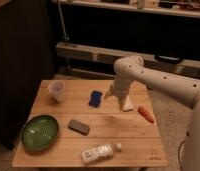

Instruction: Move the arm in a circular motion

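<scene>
Wooden table (118,127) is overhung by the arm (158,80); the gripper (111,93) is held just beside a blue object (96,98), it is part open.

dim, warm amber light over the whole scene, falling from above: the wooden table (138,135) is the brightest patch, while the shelving behind and the cabinet (15,75) at left sink into near black. the arm (158,80) carries a soft sheen along its white shell, and the gripper (112,93), hanging over the table's far middle, drops a faint smudge of shadow on the boards.
</scene>
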